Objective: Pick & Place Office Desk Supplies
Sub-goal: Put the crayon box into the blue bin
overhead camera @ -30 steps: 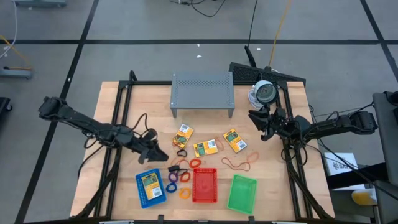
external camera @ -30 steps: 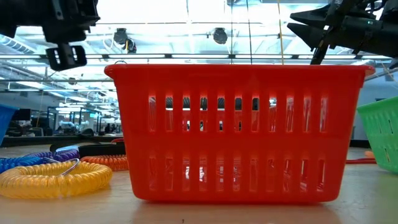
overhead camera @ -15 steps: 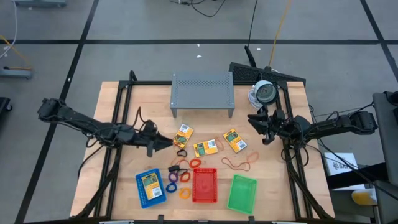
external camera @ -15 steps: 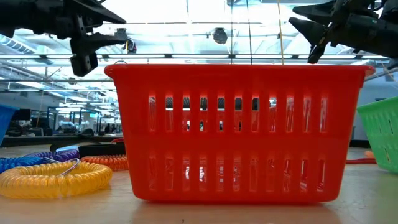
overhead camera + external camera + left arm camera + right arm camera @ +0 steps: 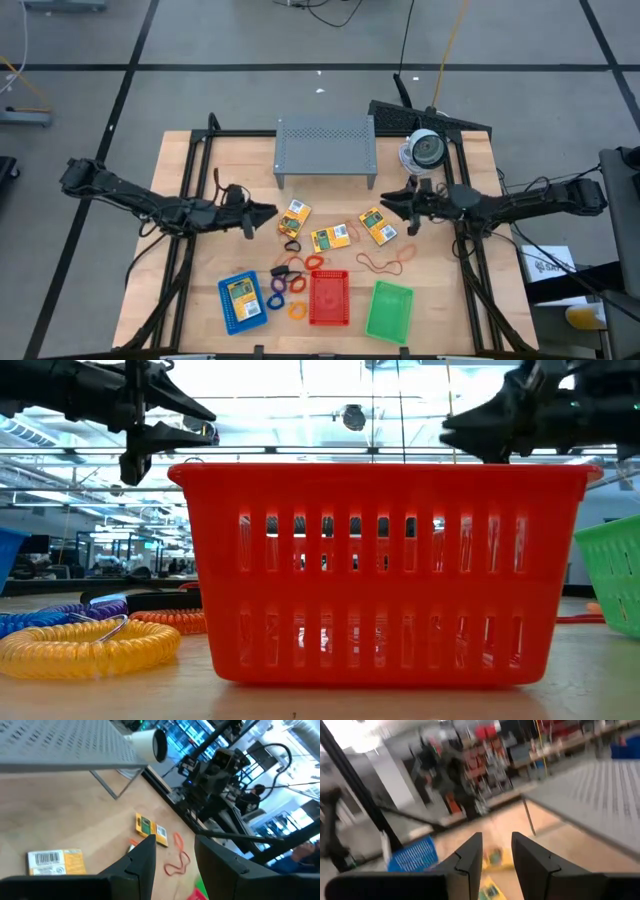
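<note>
Three mesh trays sit in a row near the bench's [image 5: 180, 160] front edge: a blue tray [image 5: 242, 301] with one crayon box inside it, a red tray [image 5: 329, 297] and a green tray [image 5: 389, 311]. Between the blue and red trays lie little coiled rings [image 5: 287, 290] in purple, blue and orange, with small dark pieces just behind them. Three more yellow-and-green crayon boxes [image 5: 330, 238] lie loose on the bare wood at mid-bench, and a thin reddish rubber band [image 5: 383, 263] rests just in front of the rightmost box.

The left claw [image 5: 268, 211] hangs above the bench just left of the leftmost loose box, fingers a narrow gap apart, holding and touching nothing. The right claw [image 5: 388, 203] hangs just right of the rightmost box, fingers likewise narrowly parted and bare.

Behind the boxes stands the grey perforated shelf [image 5: 325, 148], with a strip of open wood between it and them; the bench's left part is open too
</note>
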`<state>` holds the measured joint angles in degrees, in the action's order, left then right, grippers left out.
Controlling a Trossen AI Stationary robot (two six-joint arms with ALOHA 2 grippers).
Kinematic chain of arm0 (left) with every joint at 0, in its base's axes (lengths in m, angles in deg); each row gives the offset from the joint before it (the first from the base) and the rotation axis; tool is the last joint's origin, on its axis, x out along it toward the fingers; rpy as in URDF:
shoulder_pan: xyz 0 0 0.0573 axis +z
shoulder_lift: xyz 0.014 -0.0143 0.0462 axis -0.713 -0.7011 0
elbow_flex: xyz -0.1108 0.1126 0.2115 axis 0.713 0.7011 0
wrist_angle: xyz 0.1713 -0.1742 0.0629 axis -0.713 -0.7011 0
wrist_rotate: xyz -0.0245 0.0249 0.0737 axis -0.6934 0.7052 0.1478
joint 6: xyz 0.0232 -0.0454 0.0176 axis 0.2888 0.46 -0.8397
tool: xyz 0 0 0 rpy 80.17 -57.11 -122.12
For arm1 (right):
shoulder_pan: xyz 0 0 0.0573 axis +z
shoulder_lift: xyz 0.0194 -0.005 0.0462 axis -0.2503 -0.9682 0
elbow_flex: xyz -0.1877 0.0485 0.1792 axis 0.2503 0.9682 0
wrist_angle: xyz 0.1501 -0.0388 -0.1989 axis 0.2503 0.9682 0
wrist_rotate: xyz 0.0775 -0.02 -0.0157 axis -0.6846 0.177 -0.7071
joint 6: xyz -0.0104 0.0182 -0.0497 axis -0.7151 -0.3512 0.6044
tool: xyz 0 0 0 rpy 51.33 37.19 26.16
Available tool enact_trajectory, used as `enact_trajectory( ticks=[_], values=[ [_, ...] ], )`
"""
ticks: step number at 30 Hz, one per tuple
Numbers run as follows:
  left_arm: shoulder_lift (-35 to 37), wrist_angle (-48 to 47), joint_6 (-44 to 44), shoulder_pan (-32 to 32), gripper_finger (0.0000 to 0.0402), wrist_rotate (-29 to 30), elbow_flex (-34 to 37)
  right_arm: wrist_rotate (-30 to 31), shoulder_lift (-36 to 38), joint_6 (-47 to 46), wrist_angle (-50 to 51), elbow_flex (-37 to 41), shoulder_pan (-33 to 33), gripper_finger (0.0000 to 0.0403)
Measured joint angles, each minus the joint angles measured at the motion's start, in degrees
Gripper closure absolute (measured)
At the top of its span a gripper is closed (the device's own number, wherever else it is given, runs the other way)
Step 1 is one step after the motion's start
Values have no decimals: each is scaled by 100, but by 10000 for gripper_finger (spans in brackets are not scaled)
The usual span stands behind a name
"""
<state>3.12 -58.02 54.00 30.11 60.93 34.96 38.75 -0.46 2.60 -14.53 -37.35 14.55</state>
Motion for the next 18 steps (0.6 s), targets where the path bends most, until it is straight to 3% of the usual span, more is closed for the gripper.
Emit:
enact_trajectory(
  ticks=[6,12,18],
  values=[
    [-1,-26,-33,0,259,289,0,-6,-19,543,1782,-870,0,310],
    [-2,-24,-208,-2,259,359,0,-10,-275,1061,2786,-1554,0,310],
    [-2,-20,-1552,-2,259,-283,0,-29,-858,1865,4157,-2319,0,310]
  ],
)
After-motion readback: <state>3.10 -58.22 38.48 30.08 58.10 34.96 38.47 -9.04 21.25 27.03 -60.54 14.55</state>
